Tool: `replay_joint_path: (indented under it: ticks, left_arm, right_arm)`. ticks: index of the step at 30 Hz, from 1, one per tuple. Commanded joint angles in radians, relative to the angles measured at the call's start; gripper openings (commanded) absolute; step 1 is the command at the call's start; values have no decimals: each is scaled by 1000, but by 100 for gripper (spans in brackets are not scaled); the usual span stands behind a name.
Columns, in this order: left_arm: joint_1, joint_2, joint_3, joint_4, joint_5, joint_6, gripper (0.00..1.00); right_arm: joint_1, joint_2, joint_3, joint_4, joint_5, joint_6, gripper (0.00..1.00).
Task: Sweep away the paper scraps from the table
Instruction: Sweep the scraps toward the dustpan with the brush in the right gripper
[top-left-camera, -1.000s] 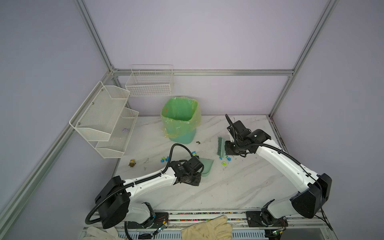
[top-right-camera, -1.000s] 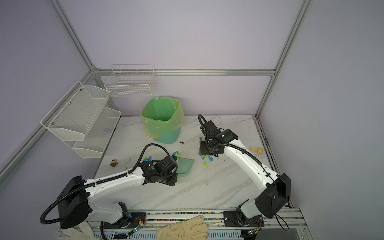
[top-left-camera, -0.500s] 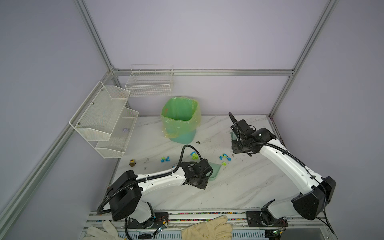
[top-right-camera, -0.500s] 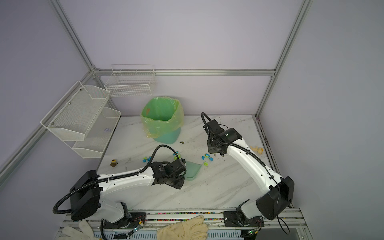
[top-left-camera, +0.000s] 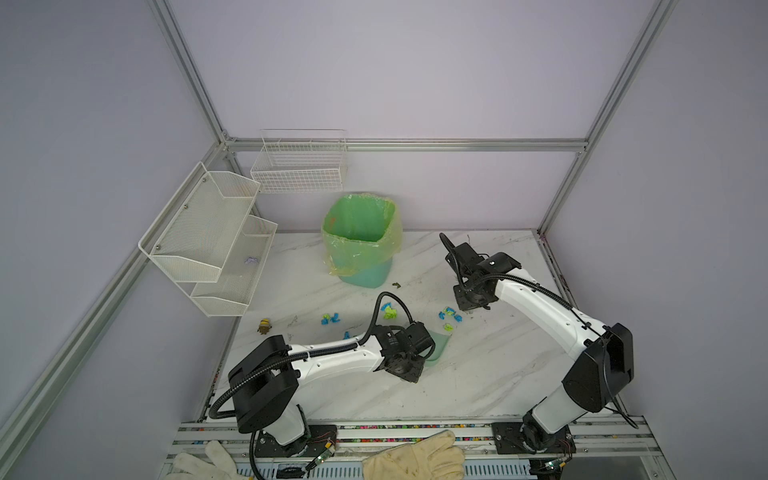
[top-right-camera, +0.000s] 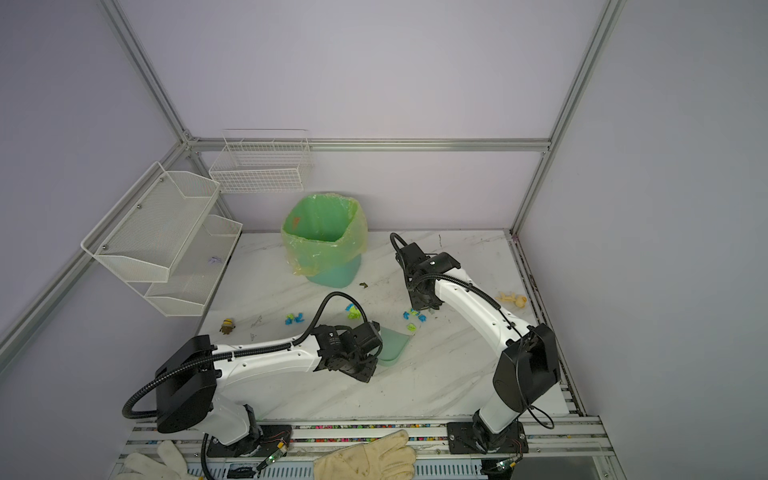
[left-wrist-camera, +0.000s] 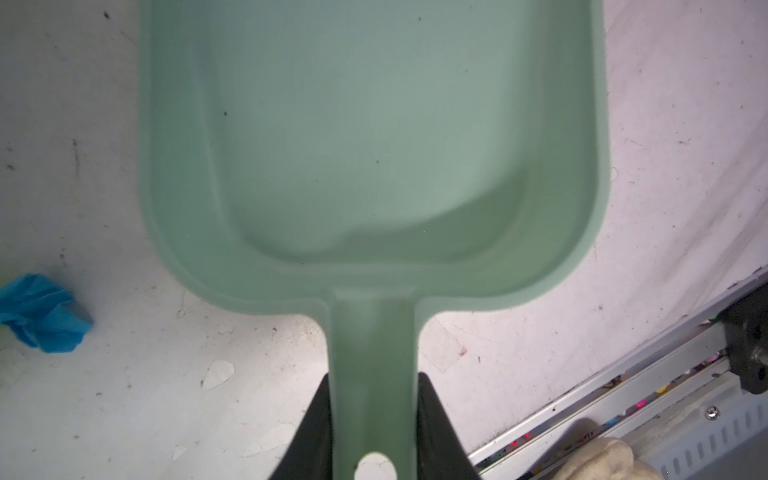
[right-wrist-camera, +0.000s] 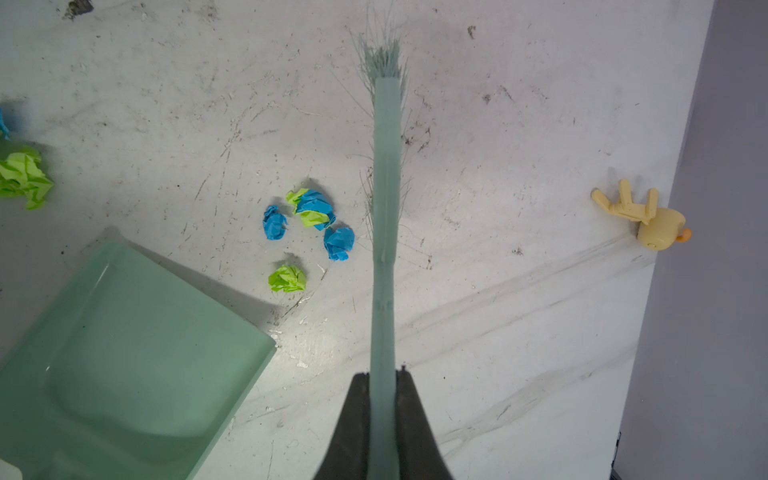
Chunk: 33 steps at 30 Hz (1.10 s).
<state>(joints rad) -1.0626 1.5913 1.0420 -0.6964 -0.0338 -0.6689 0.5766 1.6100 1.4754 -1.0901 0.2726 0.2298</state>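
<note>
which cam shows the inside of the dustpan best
Left wrist view: the dustpan fills the frame, tray bare. Right wrist shows its front part; in both top views it is small, partly behind the left arm.

L arm (top-left-camera: 332, 361) reaches low from its base at lower left of both top views toward frame centre, black wrist rolled sideways at its end. Its L gripper (left-wrist-camera: 372, 378) is clamped, both dark fingers (left-wrist-camera: 316, 424) pressed flat against the handle of a dustpan (left-wrist-camera: 374, 145). R arm (top-left-camera: 540, 307) climbs from its base at lower right, shoulder block high, white forearm slanting up-left to centre-right of frame, wrist bent down. R gripper (right-wrist-camera: 382, 374) points downward, jaws pinched tight on the thin spine of a brush (right-wrist-camera: 384, 208).
</note>
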Motion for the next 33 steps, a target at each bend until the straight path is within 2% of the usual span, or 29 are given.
replay_joint_path:
  ticks: [1,13,27,33]
  left_arm:
    - [-3,9,107,17,9,12,0]
    - [-3,56,143,13,21,44,0]
    - [-4,115,230,-91,-79,93,0]
    - [-4,159,274,-134,-89,122,0]
  right_arm:
    - [-4,14,17,-14,2,-31,0]
    - [-4,86,28,-25,-27,-40,0]
    - [4,117,63,-32,-71,-77,0]
    - [9,134,65,-31,-94,-84,0]
